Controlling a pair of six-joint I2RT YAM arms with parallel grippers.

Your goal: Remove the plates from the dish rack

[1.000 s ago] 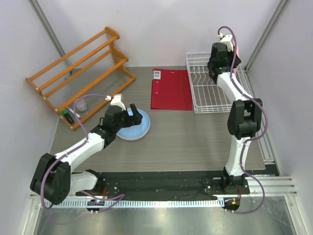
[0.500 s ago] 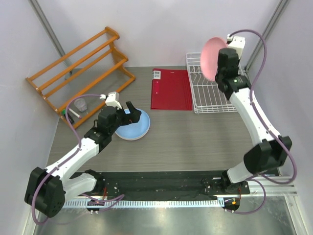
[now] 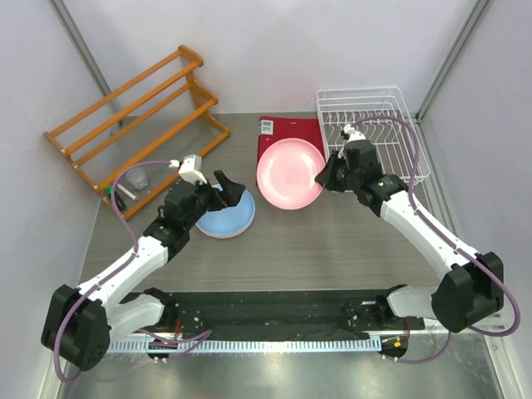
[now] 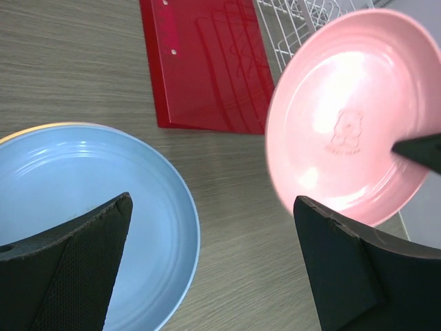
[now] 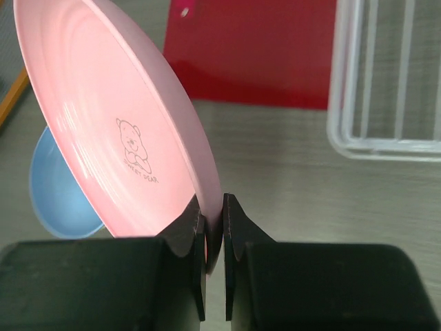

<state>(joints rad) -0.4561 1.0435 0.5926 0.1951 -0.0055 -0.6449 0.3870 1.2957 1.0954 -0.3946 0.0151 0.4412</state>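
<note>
- Between the rack [image 3: 391,91] and the blue plate [image 3: 233,218], above the desk [image 3: 332,241], hangs the pink plate [image 3: 289,173]. The right tool [image 5: 213,207] pinches its lower rim, jaws almost together on the thin edge.
- No plate shows in the rack. The blue plate lies flat on the desk, and a yellow rim [image 4: 31,130] peeks from under it, likely another plate.
- The left tool [image 4: 212,201] hovers well above the blue plate, jaws spread wide and holding nothing.
- Slip risk: only a small patch of rim is gripped and the plate is tilted steeply. Its weight could swing it about the pads or pull it free.
- Collision risk: the left tool sits over the likely landing spot, so the pink plate could strike it on the way in.
- Landing risk: if let go while tilted, the plate could hit edge first, skid off the blue plate, or shove the stack across the desk.
- The plates are round, shallow, glossy plastic with a raised lip. The pink one has a small bear print in its well.
- The rack is thin white wire with upright prongs.
- The red sheet [image 3: 278,133] is flat and shiny.
- The desk has a matte grey wood grain.
- The wooden rack [image 3: 133,116] is made of orange slats.
</note>
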